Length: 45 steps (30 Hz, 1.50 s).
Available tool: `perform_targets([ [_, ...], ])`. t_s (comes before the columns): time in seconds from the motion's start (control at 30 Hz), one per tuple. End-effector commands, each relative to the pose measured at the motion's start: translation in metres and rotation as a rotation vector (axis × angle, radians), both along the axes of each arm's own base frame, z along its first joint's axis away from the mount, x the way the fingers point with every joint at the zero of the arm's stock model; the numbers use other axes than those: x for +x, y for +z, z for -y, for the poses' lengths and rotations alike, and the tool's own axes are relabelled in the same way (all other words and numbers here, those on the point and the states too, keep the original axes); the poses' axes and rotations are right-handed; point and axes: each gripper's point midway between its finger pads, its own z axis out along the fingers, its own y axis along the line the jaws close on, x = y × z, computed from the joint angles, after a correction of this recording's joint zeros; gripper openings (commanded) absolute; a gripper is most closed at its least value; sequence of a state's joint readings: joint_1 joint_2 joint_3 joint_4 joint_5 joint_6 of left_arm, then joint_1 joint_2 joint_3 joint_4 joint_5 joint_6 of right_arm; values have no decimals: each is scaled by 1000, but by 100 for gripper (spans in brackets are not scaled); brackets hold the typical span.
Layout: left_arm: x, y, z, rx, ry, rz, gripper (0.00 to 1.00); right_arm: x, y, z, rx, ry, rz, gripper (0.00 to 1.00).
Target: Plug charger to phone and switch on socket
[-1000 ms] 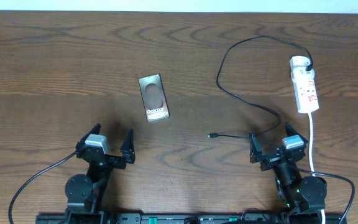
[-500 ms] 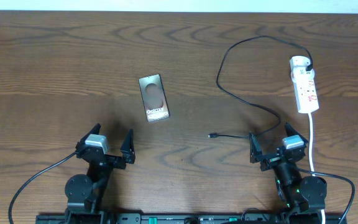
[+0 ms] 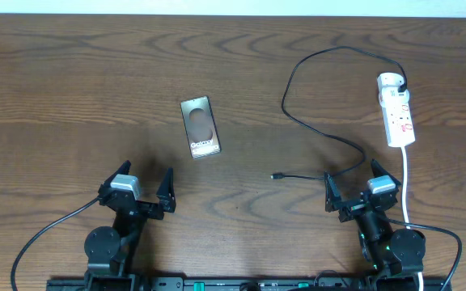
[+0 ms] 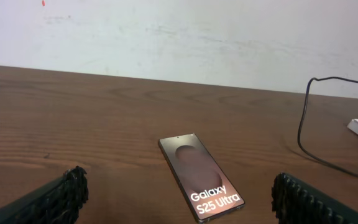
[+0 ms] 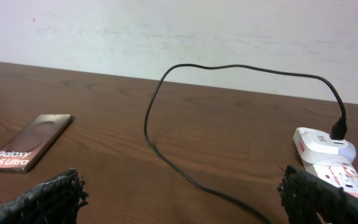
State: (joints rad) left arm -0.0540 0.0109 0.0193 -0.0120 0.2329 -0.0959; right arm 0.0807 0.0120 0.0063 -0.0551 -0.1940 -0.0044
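Nothing has shifted since the earlier frame: both arms and every object lie as they were. The dark brown wood-grain counter carries everything. The left arm and right arm rest at its near edge, left jaws and right jaws both spread wide and released, holding nothing. The white elongated plastic power strip with small red marks lies ahead of the right jaws, slightly to their right. The long thin black charger cable loops from it, its small connector tip just left of the right jaws. The flat bronze-brown rectangular phone lies ahead of the left jaws, unplugged.
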Motion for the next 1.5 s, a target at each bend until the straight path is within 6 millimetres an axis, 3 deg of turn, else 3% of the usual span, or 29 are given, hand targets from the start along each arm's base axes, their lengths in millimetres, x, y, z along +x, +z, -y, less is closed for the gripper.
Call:
perform_targets([
  [0.0, -1, -15, 0, 11, -1, -44, 96, 0, 0, 0, 3, -1, 1, 99],
  [0.73, 0, -15, -4, 15, 23, -43, 96, 0, 0, 0, 3, -1, 1, 99],
  [0.8, 2, -11, -12, 17, 66, -28, 96, 0, 0, 0, 3, -1, 1, 99],
  [1.03, -2, 5, -5, -15, 31, -23, 96, 0, 0, 0, 3, -1, 1, 99],
  [1.23, -18, 28, -6, -87, 43, -140, 96, 0, 0, 0, 3, -1, 1, 99],
  [1.47, -37, 43, 7, -115, -15, -416, 96, 0, 0, 0, 3, -1, 1, 99],
])
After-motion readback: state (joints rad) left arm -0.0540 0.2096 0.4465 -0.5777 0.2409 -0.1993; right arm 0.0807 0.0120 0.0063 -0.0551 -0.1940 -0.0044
